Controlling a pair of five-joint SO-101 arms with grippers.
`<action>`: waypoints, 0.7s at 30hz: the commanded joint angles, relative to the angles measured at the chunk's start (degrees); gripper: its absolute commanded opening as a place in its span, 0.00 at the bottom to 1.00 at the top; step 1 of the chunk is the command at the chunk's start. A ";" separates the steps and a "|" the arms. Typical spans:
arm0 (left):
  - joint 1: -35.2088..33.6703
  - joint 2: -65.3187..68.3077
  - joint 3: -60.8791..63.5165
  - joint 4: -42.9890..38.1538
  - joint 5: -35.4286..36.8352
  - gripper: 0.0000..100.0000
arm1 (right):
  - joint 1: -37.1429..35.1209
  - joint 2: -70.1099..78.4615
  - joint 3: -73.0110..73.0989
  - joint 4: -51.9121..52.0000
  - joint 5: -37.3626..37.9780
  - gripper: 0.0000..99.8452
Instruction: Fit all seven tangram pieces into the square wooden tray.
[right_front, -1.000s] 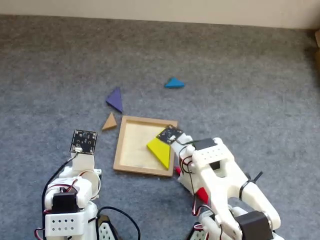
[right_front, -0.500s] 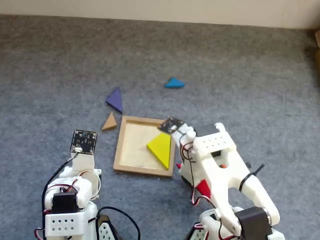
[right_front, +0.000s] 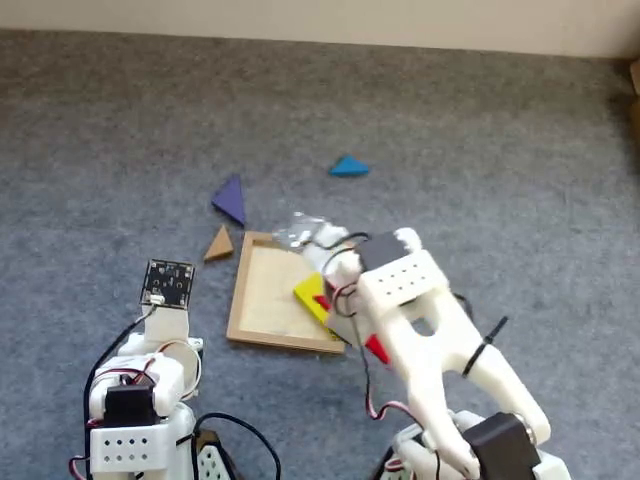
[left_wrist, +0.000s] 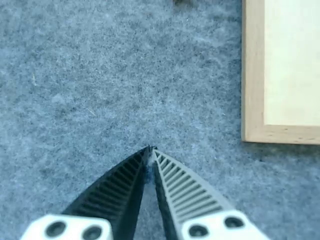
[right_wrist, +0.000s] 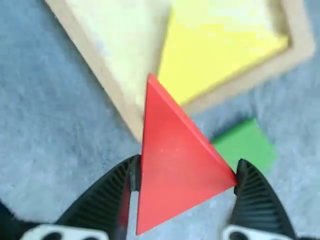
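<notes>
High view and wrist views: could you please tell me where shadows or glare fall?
High view: even light, dark shadow under the right arm beside the tray. Left wrist view: thin shadow on the carpet along the tray's rim. Right wrist view: bright wash on the yellow piece, none on the red triangle.

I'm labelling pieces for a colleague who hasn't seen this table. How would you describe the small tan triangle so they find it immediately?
Find the square wooden tray. Just off its far-left corner lie two triangles; the tan triangle is the one nearest the tray, smaller and wood-coloured, unlike the purple triangle beyond it.
</notes>
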 joint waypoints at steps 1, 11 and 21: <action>-0.48 -2.15 1.19 0.44 0.44 0.01 | -4.18 -0.48 -2.95 -9.45 -0.26 0.20; -0.48 -2.15 1.19 0.44 0.44 0.01 | -11.12 -0.40 4.97 -29.41 -0.18 0.20; -0.48 -2.15 1.19 0.44 0.44 0.01 | -12.35 -0.40 16.57 -42.59 5.45 0.20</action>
